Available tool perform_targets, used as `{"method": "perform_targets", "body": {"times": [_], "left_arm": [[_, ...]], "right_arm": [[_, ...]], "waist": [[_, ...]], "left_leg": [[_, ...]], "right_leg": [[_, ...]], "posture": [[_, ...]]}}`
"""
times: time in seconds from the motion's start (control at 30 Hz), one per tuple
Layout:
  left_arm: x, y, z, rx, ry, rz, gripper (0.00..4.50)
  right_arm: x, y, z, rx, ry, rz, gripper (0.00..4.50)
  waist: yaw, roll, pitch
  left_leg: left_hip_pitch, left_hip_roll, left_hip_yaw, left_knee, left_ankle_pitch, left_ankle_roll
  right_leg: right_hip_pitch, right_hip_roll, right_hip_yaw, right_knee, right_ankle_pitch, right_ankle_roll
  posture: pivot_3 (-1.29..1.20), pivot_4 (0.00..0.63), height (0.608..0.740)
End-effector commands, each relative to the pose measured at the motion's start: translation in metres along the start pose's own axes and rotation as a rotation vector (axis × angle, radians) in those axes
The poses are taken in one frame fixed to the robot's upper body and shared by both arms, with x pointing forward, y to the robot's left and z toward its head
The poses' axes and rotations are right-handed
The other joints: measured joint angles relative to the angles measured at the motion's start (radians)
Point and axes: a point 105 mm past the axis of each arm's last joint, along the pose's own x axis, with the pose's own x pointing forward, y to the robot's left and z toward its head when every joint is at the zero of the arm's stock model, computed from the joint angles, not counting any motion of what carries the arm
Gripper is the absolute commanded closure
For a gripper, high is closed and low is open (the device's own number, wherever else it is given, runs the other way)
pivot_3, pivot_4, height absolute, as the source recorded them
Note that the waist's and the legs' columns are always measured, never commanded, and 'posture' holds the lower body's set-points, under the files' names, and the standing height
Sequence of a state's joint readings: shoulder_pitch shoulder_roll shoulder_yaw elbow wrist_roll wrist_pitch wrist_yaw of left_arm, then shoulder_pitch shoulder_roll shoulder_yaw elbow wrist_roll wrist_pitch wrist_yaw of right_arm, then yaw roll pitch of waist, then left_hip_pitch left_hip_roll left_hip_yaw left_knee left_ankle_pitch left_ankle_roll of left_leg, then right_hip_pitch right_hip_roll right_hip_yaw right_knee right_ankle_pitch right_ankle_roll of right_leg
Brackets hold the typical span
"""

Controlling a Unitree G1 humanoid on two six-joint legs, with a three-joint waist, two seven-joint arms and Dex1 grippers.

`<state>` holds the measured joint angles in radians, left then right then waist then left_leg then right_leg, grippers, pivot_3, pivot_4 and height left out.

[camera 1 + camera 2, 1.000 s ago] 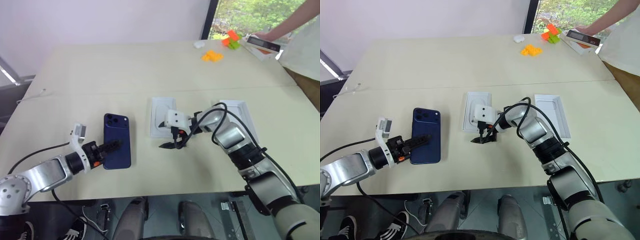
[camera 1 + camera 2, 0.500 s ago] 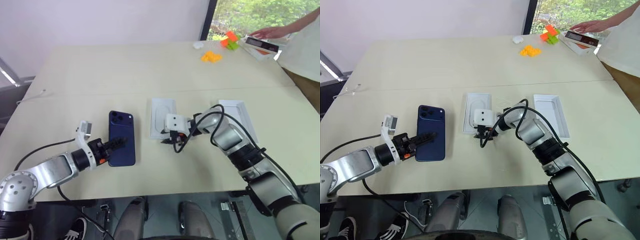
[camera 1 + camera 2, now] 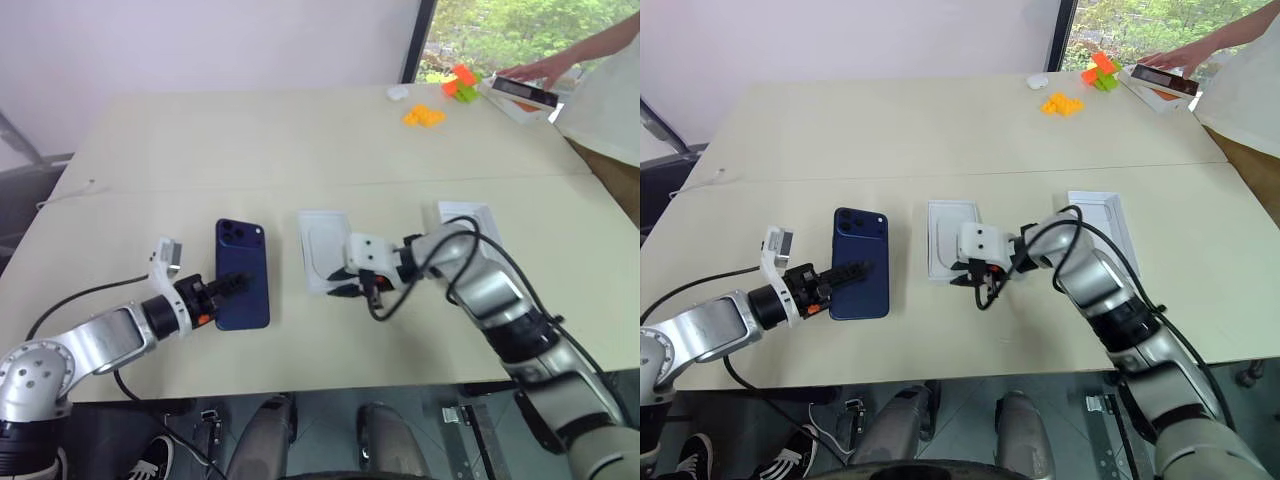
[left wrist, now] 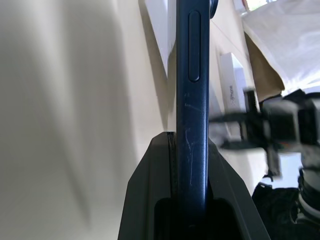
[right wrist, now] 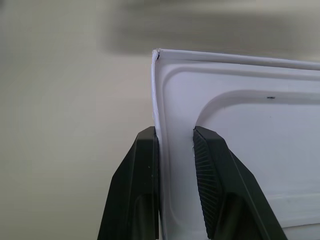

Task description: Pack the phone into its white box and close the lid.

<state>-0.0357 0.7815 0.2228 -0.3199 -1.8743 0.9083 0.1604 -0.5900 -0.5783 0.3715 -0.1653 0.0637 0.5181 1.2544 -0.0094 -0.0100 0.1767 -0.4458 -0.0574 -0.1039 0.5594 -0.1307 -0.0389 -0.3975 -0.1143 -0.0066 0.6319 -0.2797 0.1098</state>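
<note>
The dark navy phone point(image 3: 242, 270) lies lengthwise at the left of the table, back up, camera cluster at its far end. My left gripper point(image 3: 228, 288) is shut on its left long edge, and the left wrist view shows the phone point(image 4: 192, 75) edge-on between the fingers point(image 4: 220, 170). The white box point(image 3: 325, 250), a shallow tray with a moulded recess, sits at the table's middle. My right gripper point(image 3: 345, 291) is shut on its near rim, one finger point(image 5: 147, 150) outside the wall and one inside the white box point(image 5: 250, 150). The lid point(image 3: 1095, 215) lies open side up further right, partly behind my right arm.
At the far right corner a person's hand point(image 3: 545, 68) rests on another box printed with a phone point(image 3: 525, 90). Orange and green blocks point(image 3: 425, 115) and a small white object point(image 3: 398, 91) lie nearby. A seam crosses the table point(image 3: 200, 140) behind the box.
My right gripper went from open to shut on the white box's near rim and drew back toward the near edge, bringing the box a little closer. The left gripper kept its hold on the phone.
</note>
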Motion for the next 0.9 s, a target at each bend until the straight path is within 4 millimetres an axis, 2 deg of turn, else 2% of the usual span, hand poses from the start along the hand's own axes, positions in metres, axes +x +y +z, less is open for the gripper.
{"method": "perform_targets", "body": {"times": [0.03, 0.2, 0.33, 0.57, 0.73, 0.8, 0.9], "left_arm": [[-0.002, -0.015, 0.016, 0.063, -0.056, -0.043, 4.50], [0.003, -0.019, 0.018, 0.113, -0.054, -0.056, 4.50], [0.005, -0.018, 0.017, 0.106, -0.043, -0.056, 4.50], [0.008, -0.018, 0.019, 0.104, -0.044, -0.056, 4.50], [0.009, -0.020, 0.017, 0.087, -0.043, -0.067, 4.50], [0.011, -0.021, 0.017, 0.084, -0.044, -0.070, 4.50], [0.016, -0.025, 0.018, 0.063, -0.049, -0.085, 4.50]], "right_arm": [[-0.010, 0.011, 0.013, 0.011, -0.047, -0.014, 3.92], [-0.007, 0.027, 0.010, 0.050, -0.028, -0.047, 3.92], [-0.001, 0.024, 0.004, 0.088, -0.010, -0.113, 3.92], [0.011, 0.026, -0.004, 0.101, 0.015, -0.111, 3.92], [0.015, 0.028, -0.004, 0.101, 0.010, -0.103, 1.45], [0.014, 0.023, 0.005, 0.113, -0.033, -0.112, 0.55], [0.004, 0.009, 0.022, 0.145, -0.128, -0.135, 0.55]], "waist": [[-0.004, 0.000, 0.000], [-0.001, 0.000, 0.000], [-0.002, 0.000, 0.000], [-0.001, -0.001, 0.000], [-0.002, 0.000, 0.000], [-0.002, 0.000, 0.000], [-0.001, -0.001, 0.000]], "left_leg": [[0.000, 0.000, 0.000, 0.000, 0.000, 0.000], [0.000, 0.000, 0.002, 0.001, 0.000, 0.000], [-0.001, 0.000, 0.002, 0.000, 0.000, 0.000], [0.000, 0.000, 0.002, 0.001, 0.000, 0.001], [-0.001, 0.000, 0.002, 0.001, 0.000, 0.001], [-0.001, 0.000, 0.002, 0.000, 0.000, 0.001], [-0.001, 0.000, 0.002, 0.000, 0.000, 0.001]], "right_leg": [[0.000, -0.001, 0.000, 0.000, 0.000, 0.000], [0.000, -0.003, 0.000, -0.001, 0.000, -0.001], [0.000, -0.003, 0.000, -0.002, 0.000, -0.001], [0.000, -0.003, 0.000, -0.001, 0.000, -0.001], [0.000, -0.003, 0.000, -0.001, 0.000, 0.000], [-0.001, -0.002, 0.000, -0.001, 0.000, 0.000], [-0.001, -0.002, 0.000, -0.001, 0.000, 0.000]], "posture": [[0.00, 0.150, 0.740], [0.00, 0.150, 0.740], [0.00, 0.150, 0.740], [0.00, 0.150, 0.740], [0.00, 0.150, 0.740], [0.00, 0.150, 0.740], [0.00, 0.150, 0.740]]}}
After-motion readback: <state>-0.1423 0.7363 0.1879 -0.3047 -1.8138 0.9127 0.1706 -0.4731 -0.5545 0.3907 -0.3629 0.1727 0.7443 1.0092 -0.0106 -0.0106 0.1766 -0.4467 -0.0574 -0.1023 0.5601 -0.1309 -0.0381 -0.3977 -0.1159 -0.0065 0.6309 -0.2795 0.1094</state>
